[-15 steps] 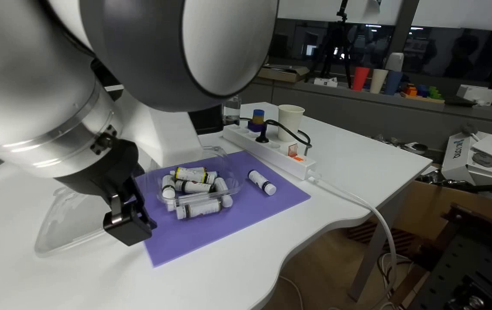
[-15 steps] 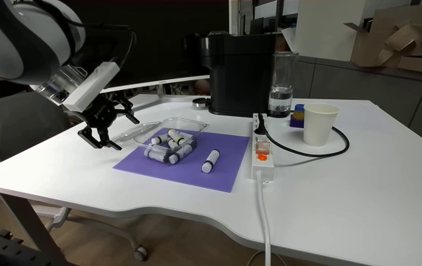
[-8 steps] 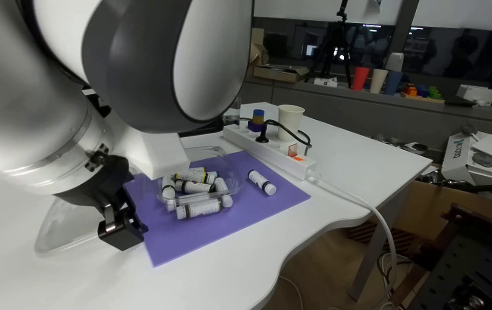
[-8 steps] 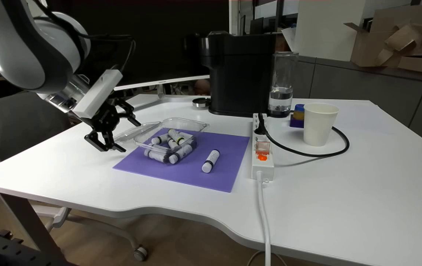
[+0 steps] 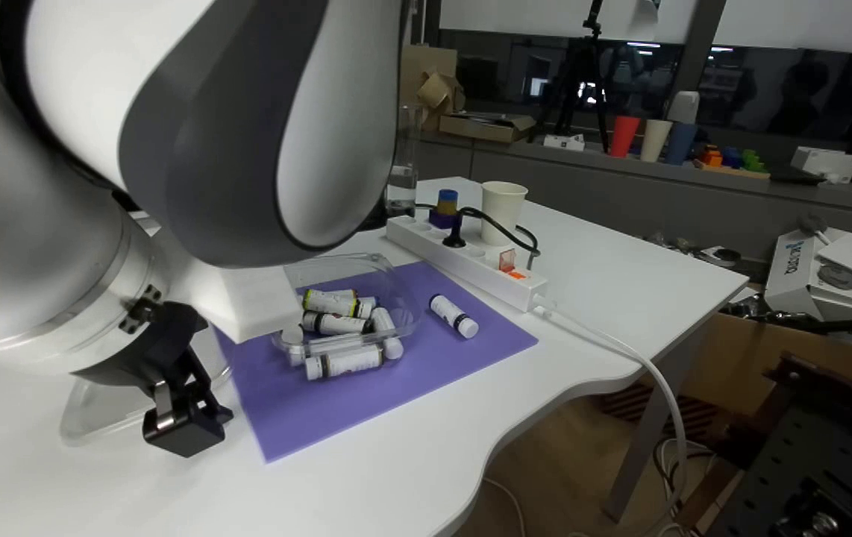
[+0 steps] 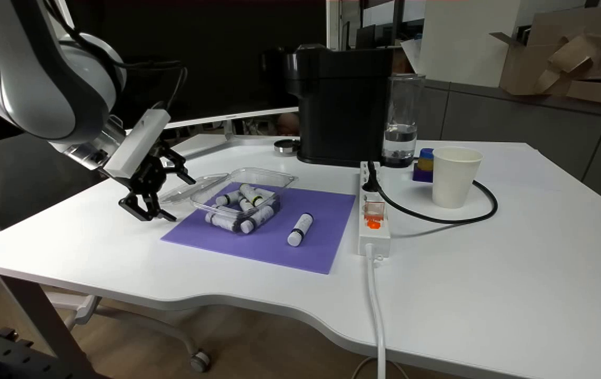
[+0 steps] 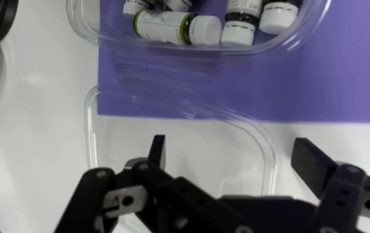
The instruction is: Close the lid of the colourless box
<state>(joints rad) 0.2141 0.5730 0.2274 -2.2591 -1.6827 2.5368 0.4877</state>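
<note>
In the wrist view the tool [image 7: 233, 155] has its fingers [image 7: 313, 166] spread wide apart. The nine-o'clock finger stands over the lid [image 7: 201, 145], the three-o'clock one past that lid's edge, so the rim runs between them; whether either touches it, I cannot tell. Both fingers also show in an exterior view, along with nearly all of the black machine [image 6: 342, 105]; in an exterior view the arm [image 5: 232, 134] covers most of that machine and part of the lid.

Seen from the wrist, the lid lies under the tool, mostly toward nine o'clock, its far side overlapping the mat [image 7: 334, 84]. The uncovered box [image 7: 259, 49] is at twelve o'clock, mostly on the mat, bottles [image 7: 165, 27] inside; I cannot tell whether lid and box are joined.

In an exterior view, a loose bottle [image 6: 300, 229] lies on the mat near four o'clock from the tool, with the power strip [image 6: 374, 236] farther off at three. White tabletop [image 6: 121, 252] stretches from the tool to the near edge at six o'clock; a chair [image 6: 24, 171] stands past the edge toward nine.
</note>
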